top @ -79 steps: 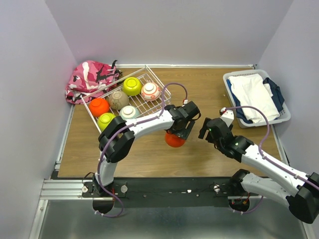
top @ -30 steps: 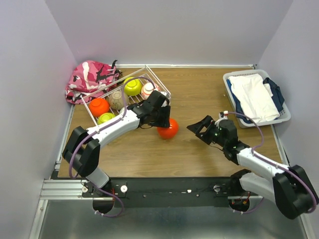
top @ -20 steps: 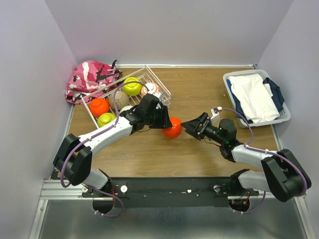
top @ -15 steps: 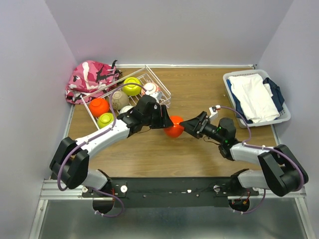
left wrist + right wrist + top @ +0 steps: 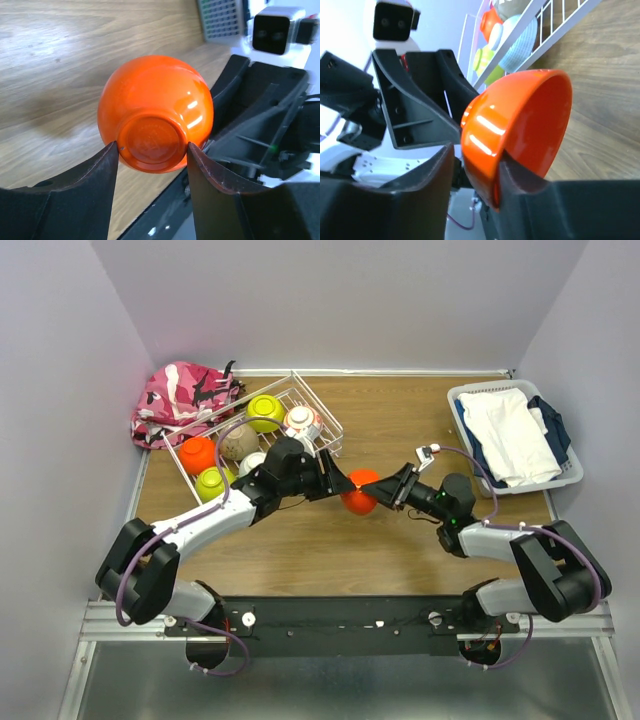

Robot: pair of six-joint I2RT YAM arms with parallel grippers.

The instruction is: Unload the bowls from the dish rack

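An orange bowl (image 5: 358, 492) hangs over the middle of the table, tipped on its side between both arms. My left gripper (image 5: 336, 484) is shut on its round foot (image 5: 152, 145), fingers pressing either side. My right gripper (image 5: 386, 490) straddles the bowl's rim (image 5: 520, 130): one finger lies against the inside wall, the other stands outside with a narrow gap. The white wire dish rack (image 5: 322, 408) at the back left holds several bowls: lime-green (image 5: 265, 412), white with red pattern (image 5: 301, 421), tan (image 5: 238, 441), orange (image 5: 198, 454), another lime-green (image 5: 211, 482), pale teal (image 5: 253, 460).
A pink camouflage bag (image 5: 180, 395) lies behind the rack in the back left corner. A white plastic basket of clothes (image 5: 515, 435) stands at the back right. Walls close in the table on three sides.
The left arm lifted the orange bowl. The right gripper reached left, took the rim between its wide-open jaws, and has narrowed them around it.
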